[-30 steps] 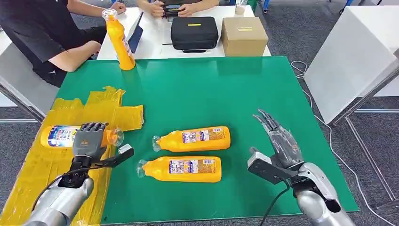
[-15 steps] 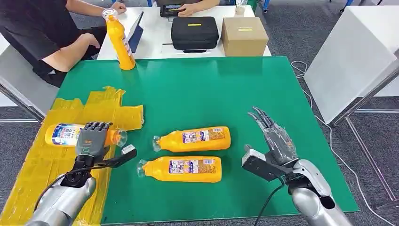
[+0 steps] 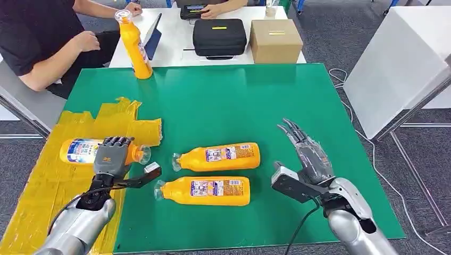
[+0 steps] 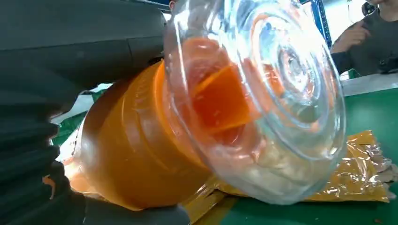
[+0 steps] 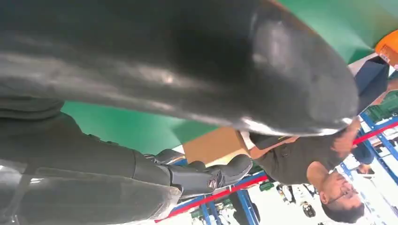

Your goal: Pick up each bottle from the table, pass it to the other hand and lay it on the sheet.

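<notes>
My left hand (image 3: 110, 159) grips an orange bottle (image 3: 80, 150) near its clear cap, holding it on its side over the yellow sheet (image 3: 48, 186). The left wrist view shows that cap (image 4: 263, 93) and the orange neck (image 4: 141, 140) up close, with the sheet (image 4: 356, 178) beyond. Two more orange bottles lie on the green table, one (image 3: 220, 156) behind the other (image 3: 207, 190). A further bottle (image 3: 134, 47) stands upright at the table's far left corner. My right hand (image 3: 308, 159) hovers open to the right of the lying bottles, fingers spread; its dark fingers (image 5: 187, 70) loom large in the right wrist view.
A black case (image 3: 219, 36) and a cardboard box (image 3: 275, 40) sit on a white table behind the green one. A person (image 3: 42, 42) sits at the far left and another person's hands (image 3: 213, 9) are at the back. A white table (image 3: 399, 64) stands to the right.
My left hand has carried its bottle to the right, toward the sheet's inner edge. My right hand has drifted slightly left toward the lying bottles. The seated person's arm has pulled back.
</notes>
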`<state>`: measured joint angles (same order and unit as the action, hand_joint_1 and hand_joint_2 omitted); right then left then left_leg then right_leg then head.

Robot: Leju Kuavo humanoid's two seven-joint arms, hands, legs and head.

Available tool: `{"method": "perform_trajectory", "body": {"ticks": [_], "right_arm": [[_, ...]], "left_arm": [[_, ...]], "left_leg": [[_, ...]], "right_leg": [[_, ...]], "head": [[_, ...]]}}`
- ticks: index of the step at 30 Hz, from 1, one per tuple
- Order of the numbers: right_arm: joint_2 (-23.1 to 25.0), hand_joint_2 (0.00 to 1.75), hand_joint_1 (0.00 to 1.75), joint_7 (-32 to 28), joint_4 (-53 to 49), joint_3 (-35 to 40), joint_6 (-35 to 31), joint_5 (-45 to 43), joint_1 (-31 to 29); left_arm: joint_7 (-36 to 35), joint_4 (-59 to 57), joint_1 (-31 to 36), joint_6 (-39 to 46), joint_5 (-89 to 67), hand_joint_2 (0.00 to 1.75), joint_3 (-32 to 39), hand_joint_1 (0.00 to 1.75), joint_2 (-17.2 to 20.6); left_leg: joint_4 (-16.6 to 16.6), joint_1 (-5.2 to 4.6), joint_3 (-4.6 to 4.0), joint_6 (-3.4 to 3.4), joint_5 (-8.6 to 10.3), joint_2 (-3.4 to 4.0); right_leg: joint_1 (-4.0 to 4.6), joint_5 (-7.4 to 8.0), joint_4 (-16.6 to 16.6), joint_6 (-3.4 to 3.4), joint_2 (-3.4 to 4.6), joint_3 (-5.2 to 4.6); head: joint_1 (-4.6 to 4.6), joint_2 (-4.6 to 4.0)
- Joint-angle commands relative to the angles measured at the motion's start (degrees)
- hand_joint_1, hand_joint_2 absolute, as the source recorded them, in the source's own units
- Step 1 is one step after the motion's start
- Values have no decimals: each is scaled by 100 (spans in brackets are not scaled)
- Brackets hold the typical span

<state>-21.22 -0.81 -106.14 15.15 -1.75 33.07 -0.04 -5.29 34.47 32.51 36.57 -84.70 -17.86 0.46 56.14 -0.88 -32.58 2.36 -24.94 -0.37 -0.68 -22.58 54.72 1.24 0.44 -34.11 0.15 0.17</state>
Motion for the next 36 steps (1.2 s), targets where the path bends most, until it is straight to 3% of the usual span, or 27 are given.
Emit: {"method": "perform_trajectory", "body": {"ticks": [1,10,16,26,31,36], "right_arm": [[-21,0,0,-31,204,98,12,-87,-160],[188,0,0,-5,365,205,116,-32,-386],[200,0,0,15,363,117,98,67,-279],[186,0,0,15,322,94,93,67,-227],[306,0,0,57,160,69,-66,311,131],[651,0,0,209,601,603,-60,393,-356]], "left_arm": [[-93,-284,298,-431,-122,0,-192,0,-98],[-167,-535,334,-1325,49,0,47,0,-31],[192,-371,313,-1110,375,0,254,0,-91],[199,-307,320,-1137,441,0,295,0,-126],[928,711,57,-1418,1868,0,770,0,-221],[1744,2109,-348,-1793,4405,0,1105,0,-37]], "left_leg": [[4,7,16,-16,-10,-2],[1,10,32,-25,-17,14],[-1,9,29,-21,-13,12],[4,11,36,-24,-18,6],[6,13,33,-25,-18,-8],[2,9,10,-14,-9,24]], "right_leg": [[7,-9,-1,-4,-7,21],[10,-11,-4,-10,7,34],[8,-7,-6,-8,7,32],[11,-13,-3,-8,-1,39],[13,-18,-2,-9,-16,41],[8,2,-4,-6,22,10]], "head": [[-2,0],[-2,0],[0,2],[-2,0],[0,0],[-2,0]]}}
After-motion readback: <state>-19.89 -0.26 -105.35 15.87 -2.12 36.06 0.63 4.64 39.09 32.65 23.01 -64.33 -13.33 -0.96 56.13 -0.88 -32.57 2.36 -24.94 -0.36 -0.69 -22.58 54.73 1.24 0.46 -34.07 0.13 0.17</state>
